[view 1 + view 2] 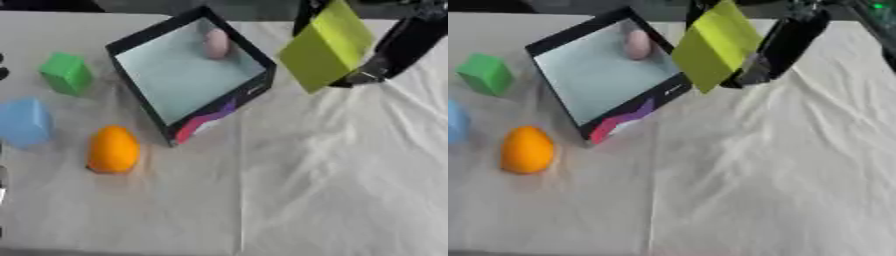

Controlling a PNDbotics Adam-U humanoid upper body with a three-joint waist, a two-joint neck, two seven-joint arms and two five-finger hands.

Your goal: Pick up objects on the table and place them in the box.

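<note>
Left eye view: right hand, fingers clasping yellow block, holds it raised beside box, presumably to clear the rim.

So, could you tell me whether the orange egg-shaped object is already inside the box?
No, the orange object lies on the white cloth left of the box, which holds only a pink object.

Twin head-mounted eyes, steeply downward, near-identical views of the table.
</note>
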